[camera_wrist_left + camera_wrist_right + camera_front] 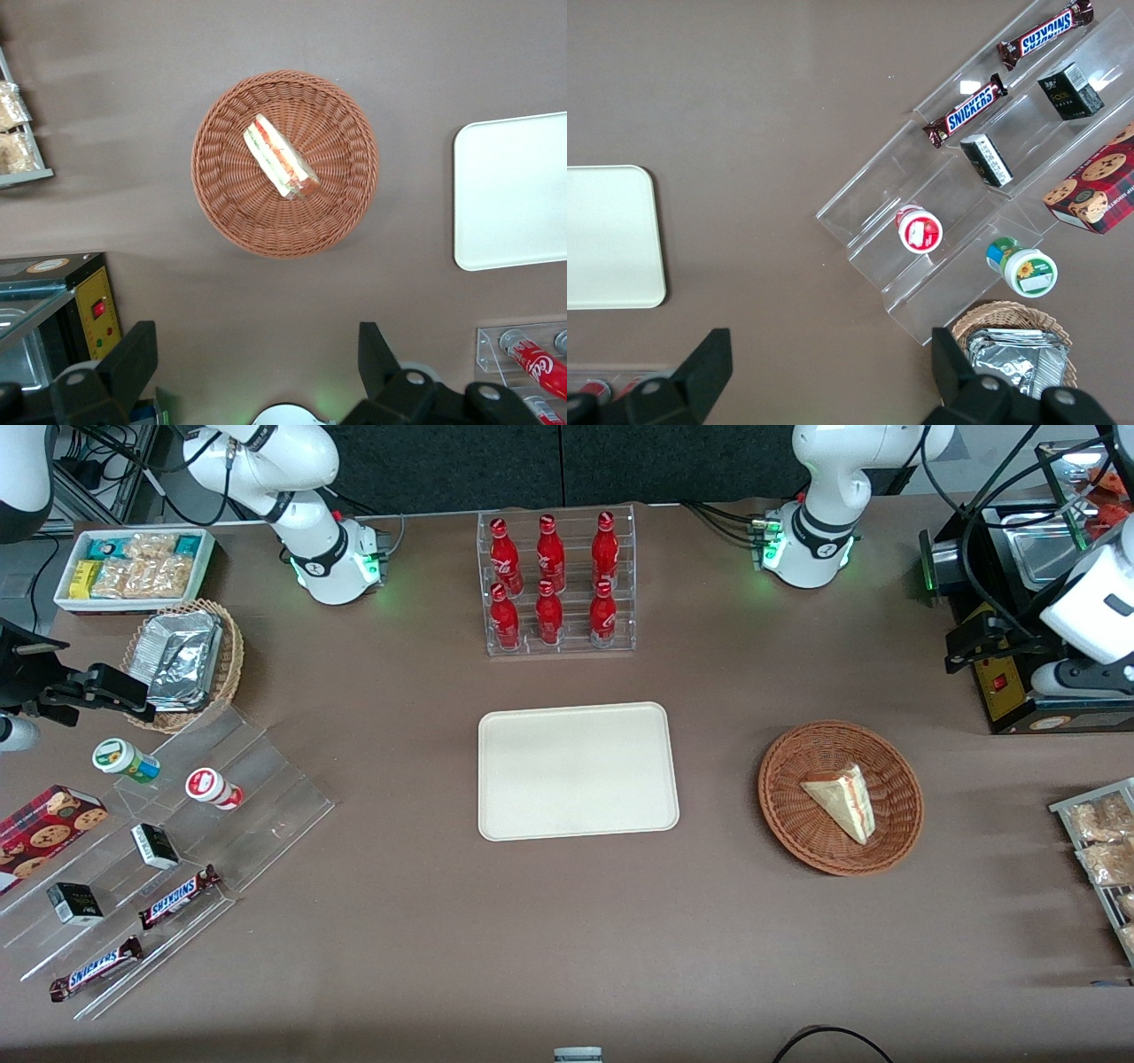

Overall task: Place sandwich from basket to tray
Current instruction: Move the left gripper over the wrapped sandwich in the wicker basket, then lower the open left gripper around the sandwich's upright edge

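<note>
The sandwich (843, 800), a pale bread wedge with red and green filling, lies in the round reddish-brown wicker basket (780, 815). In the left wrist view the sandwich (281, 158) sits near the middle of the basket (221, 190). The cream tray (578, 771) lies flat beside the basket, toward the parked arm's end, with nothing on it; its rim also shows in the wrist views (514, 190) (607, 235). My gripper (961, 651) hangs high above the table, farther from the front camera than the basket. The gripper (255, 332) is open, with nothing between its fingers.
A clear rack of red bottles (555, 584) stands farther back than the tray. A black appliance (1019, 682) sits under my gripper. A wire shelf of snack packets (1103, 850) is at the working arm's end. A tan foil-packet basket (186, 660) and snack steps (168, 841) are at the parked arm's end.
</note>
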Controlling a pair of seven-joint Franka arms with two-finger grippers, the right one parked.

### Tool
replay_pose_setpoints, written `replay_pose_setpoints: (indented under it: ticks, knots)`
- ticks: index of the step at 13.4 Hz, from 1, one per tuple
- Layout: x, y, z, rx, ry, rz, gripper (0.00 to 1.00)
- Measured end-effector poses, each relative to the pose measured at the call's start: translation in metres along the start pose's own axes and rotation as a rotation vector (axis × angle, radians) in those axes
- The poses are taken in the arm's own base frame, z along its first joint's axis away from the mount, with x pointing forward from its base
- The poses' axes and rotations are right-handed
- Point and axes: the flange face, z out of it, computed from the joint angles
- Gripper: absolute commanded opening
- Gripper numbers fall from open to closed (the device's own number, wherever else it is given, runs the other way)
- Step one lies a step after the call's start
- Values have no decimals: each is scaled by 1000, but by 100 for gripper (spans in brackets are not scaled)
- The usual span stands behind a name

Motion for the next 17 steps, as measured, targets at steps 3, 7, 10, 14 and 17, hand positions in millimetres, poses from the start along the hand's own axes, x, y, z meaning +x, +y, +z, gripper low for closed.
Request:
replay_pose_setpoints:
  ticks: [3,7,10,14,17]
  knots:
    - [-2,-1,-4,9,0,-2,100]
    - [19,-5,30,26,-4,-53,100]
    - [43,-5,104,26,7,-164,100]
    - [47,-2,189,14,57,-350,100]
    - [38,1,242,-5,100,-468,100]
